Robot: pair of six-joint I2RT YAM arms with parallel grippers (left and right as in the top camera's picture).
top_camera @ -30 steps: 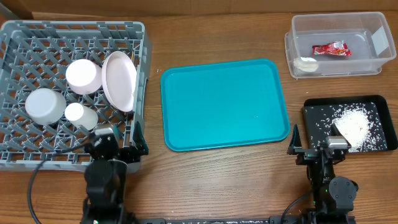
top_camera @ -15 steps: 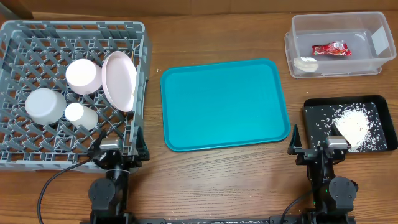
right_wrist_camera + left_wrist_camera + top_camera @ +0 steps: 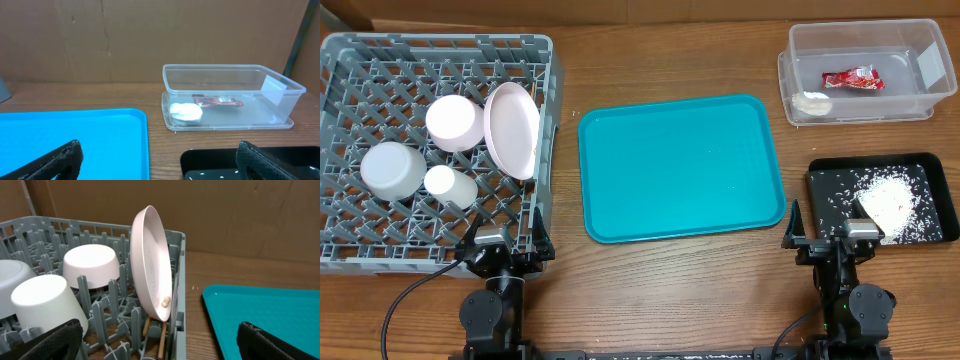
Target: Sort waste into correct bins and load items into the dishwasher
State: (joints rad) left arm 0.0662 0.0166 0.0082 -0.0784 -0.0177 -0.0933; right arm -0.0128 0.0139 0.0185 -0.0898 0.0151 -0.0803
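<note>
Overhead, the large square grey plastic lattice rack (image 3: pixel 550 60) sits at nine o'clock. Its pegs prop a smooth round white plate (image 3: pixel 512 130) on edge, probably for draining, beside an upturned white bowl (image 3: pixel 455 122) and a small white cup (image 3: pixel 450 185). At two o'clock the clear rimmed plastic tub (image 3: pixel 920 35) holds the glossy red wrapper (image 3: pixel 852 80) and the soft white tissue wad (image 3: pixel 812 102). At four o'clock the shallow black tray (image 3: pixel 820 190) catches the grainy white rice (image 3: pixel 890 205).

In the left wrist view, thin wooden chopsticks (image 3: pixel 162 332) slant through the lattice. The left tool (image 3: pixel 507 243) is spread wide and holds nothing.

In the right wrist view, the right tool (image 3: pixel 828 238) is likewise released, with the tub at three o'clock.
</note>
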